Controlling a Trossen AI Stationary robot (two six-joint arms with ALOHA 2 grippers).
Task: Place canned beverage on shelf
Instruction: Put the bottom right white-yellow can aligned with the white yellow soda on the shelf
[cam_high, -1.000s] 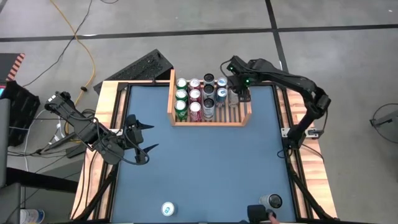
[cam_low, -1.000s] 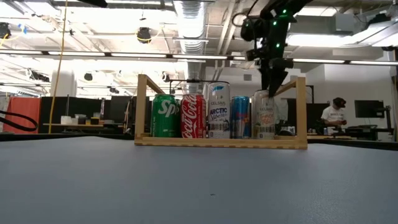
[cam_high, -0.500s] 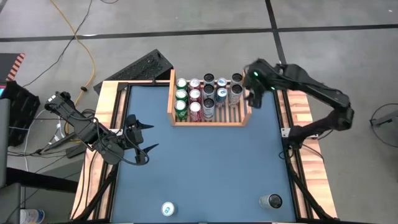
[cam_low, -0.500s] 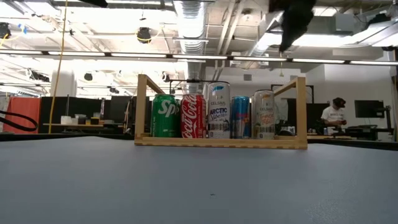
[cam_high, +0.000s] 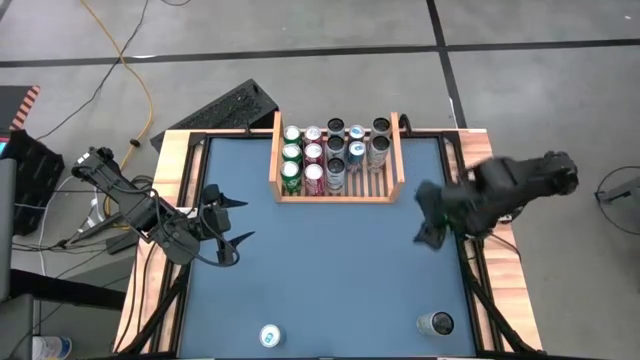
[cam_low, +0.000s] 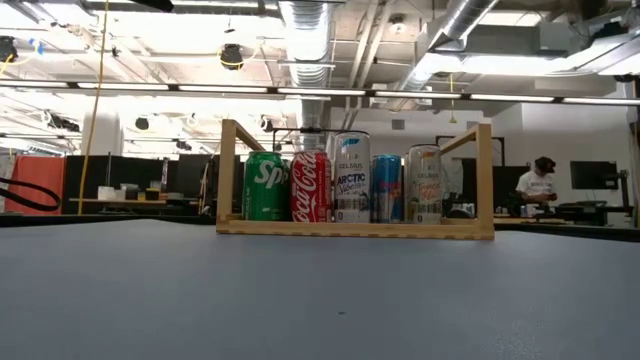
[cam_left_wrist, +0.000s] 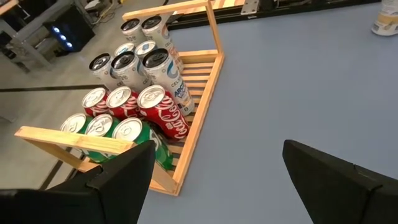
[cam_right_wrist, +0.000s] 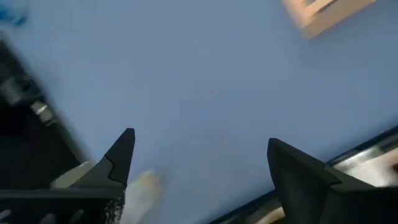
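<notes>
High view: shelf (cam_high: 337, 196) seen at far side of blue tabletop (cam_high: 320, 270), filled with upright cans (cam_high: 314, 160) in rows. Two loose cans seen standing at near edge: one with blue label (cam_high: 270, 336), one dark (cam_high: 437, 324), well apart. Right gripper (cam_high: 430, 215) held over tabletop right of shelf, fingers apart, nothing gripped. Left gripper (cam_high: 226, 221) held near left edge, fingers apart, nothing gripped. Low view: five cans lined along shelf front.

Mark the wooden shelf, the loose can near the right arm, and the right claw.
light-wood slatted shelf (cam_high: 277, 160): high view, left wall.
silver loose can (cam_high: 437, 324): high view, top.
right claw (cam_right_wrist: 202, 158): right wrist view, between fingertips.
</notes>
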